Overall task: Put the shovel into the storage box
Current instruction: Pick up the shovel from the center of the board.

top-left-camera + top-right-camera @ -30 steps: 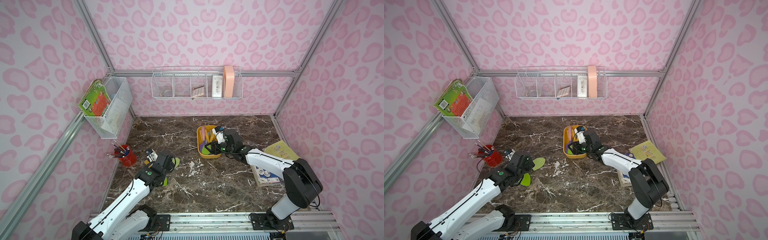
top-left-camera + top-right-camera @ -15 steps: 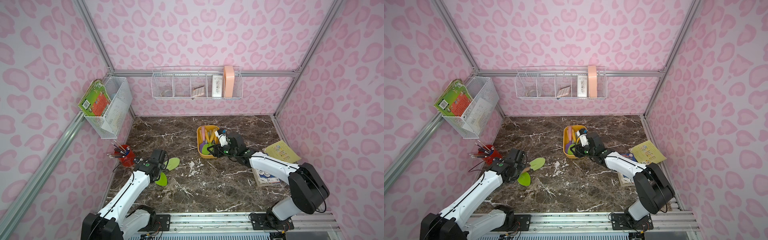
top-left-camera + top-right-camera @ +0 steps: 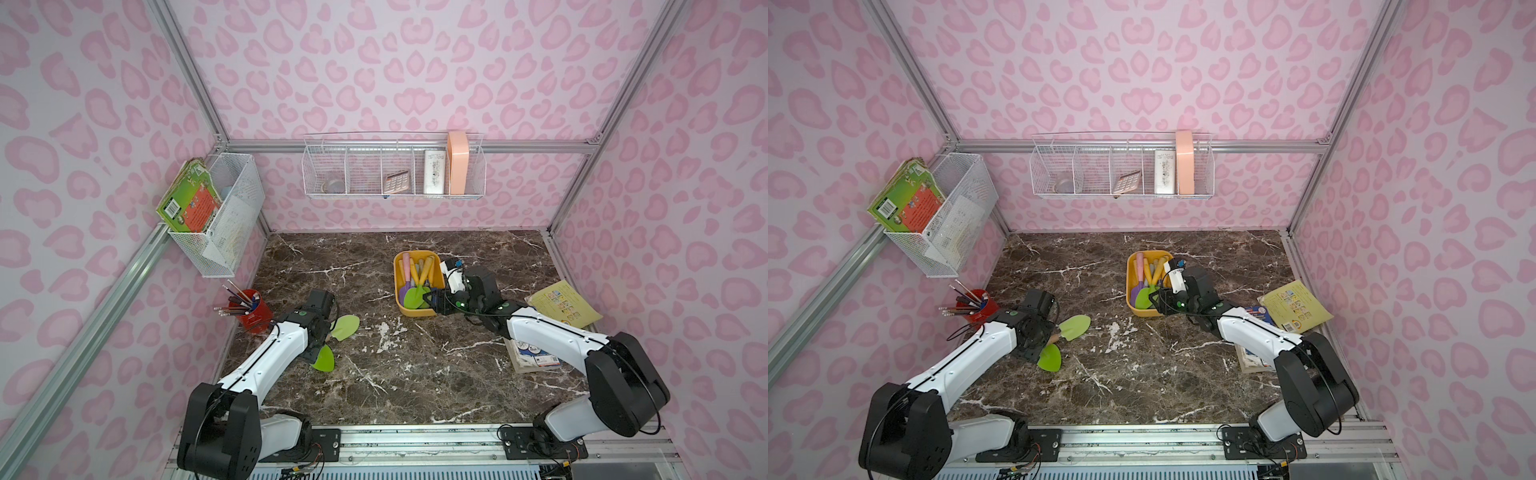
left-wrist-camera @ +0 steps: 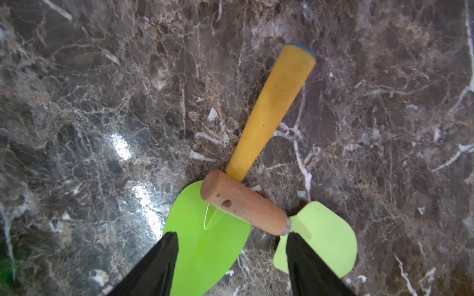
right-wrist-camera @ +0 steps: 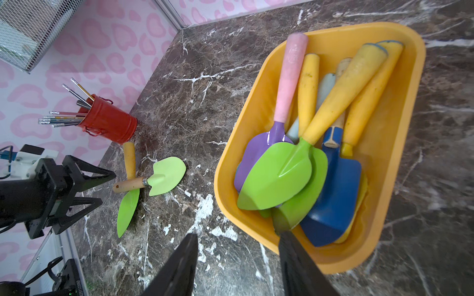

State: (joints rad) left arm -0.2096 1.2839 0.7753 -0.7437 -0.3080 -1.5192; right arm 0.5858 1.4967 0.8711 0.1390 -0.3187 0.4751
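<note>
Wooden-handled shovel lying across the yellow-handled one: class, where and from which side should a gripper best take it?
Probably its wooden handle, mid-length, from straight above, jaws either side. It is round and lies uppermost across the yellow-handled shovel; its pale blade lies flat.

light: bright, even | glare: tabletop (image 4: 120, 148) | wrist edges: warped, soft
</note>
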